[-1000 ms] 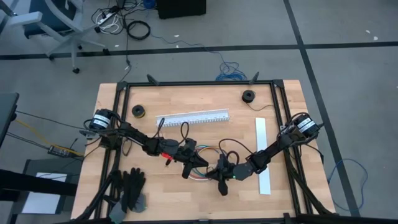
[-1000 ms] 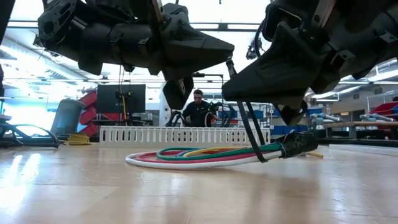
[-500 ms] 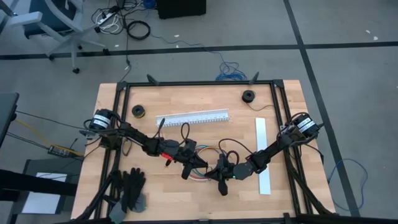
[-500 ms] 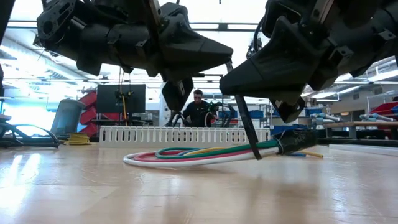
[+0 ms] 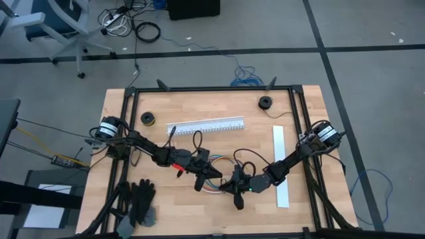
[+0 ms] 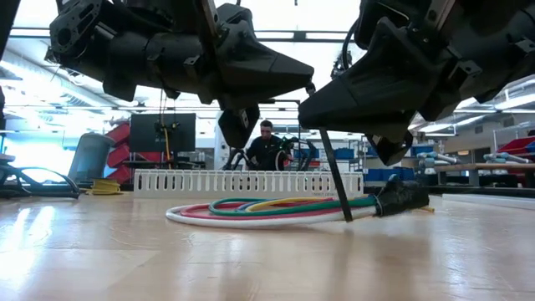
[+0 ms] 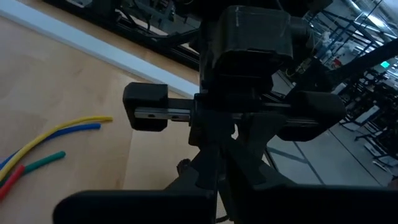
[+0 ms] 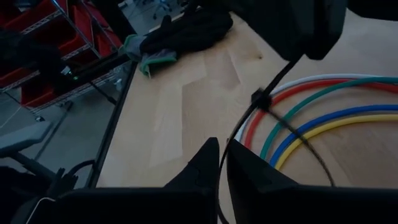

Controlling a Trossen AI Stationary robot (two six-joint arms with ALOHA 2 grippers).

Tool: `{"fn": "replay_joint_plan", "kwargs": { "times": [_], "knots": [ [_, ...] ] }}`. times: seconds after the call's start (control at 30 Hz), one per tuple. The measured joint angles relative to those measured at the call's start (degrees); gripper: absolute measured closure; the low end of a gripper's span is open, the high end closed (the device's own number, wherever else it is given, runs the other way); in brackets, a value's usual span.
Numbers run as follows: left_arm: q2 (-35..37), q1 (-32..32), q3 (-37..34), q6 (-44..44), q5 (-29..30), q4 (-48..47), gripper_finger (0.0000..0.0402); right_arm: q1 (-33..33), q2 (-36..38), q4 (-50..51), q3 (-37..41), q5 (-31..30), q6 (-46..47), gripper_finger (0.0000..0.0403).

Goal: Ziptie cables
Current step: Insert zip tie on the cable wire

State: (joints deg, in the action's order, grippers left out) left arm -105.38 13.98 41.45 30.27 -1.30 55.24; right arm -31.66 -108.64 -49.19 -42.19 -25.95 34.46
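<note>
From where I stand, the cables have settled back flat on the table, the closed right gripper still pinching the black ziptie tail, left gripper shut alongside; cinching looks far from complete.

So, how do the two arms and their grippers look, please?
Both arms are dark, near black. The left arm carries a red patch partway along it and black cords looping beside it. The right arm ends at a silver-topped round base. Each gripper has two blunt, wedge-shaped dark fingers.

No legible text or labels anywhere.
</note>
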Motion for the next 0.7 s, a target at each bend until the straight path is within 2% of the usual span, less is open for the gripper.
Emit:
{"fn": "replay_joint_plan", "kwargs": {
  "times": [0.17, 0.3, 0.7],
  "knots": [
    [0.0, 0.0, 0.0, 0.0, -1.0, -0.7, 0.0402, 0.0, 0.0, 0.0, 0.0, -1.9, -0.8, 0.0388],
    [0.0, 0.4, 0.0, 0.0, -1.5, -0.7, 0.0401, 0.0, 0.0, 0.1, 0.0, -2.0, -1.6, 0.0401],
    [0.0, 0.4, 0.0, -1.3, -2.8, -0.7, 0.0401, 0.0, 0.0, 0.0, 0.0, -2.1, -1.2, 0.0402]
  ]
}}
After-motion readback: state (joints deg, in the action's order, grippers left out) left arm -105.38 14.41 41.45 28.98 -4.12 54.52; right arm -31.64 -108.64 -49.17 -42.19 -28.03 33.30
